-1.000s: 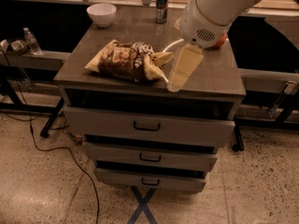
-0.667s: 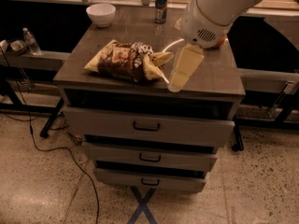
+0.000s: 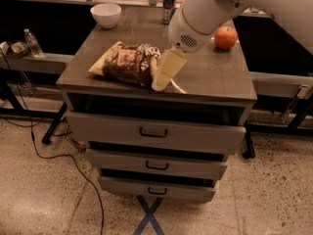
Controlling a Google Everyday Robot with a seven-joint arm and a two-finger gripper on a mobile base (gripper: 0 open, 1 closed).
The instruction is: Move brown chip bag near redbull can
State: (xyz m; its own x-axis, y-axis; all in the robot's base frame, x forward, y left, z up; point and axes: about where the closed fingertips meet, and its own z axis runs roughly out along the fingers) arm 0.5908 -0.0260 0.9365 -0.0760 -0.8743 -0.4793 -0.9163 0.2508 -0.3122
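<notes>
- Arm (image 3: 234, 4): thick, smooth white casing, tube-shaped with rounded edges and a faint sheen.
- Wrist housing (image 3: 188, 31): white and drum-like, rimmed by a thin tan band where it joins the arm.
- Vent (image 3: 189, 41): a small patch of dark dotted holes on the wrist's lower face.
- Gripper (image 3: 166, 75): pale yellow, flat and tapering, of matte plastic look. It sits low over the cabinet top (image 3: 215, 75), at the right end of the brown chip bag (image 3: 124, 62).
- No cables, screws or lettering can be made out.
</notes>
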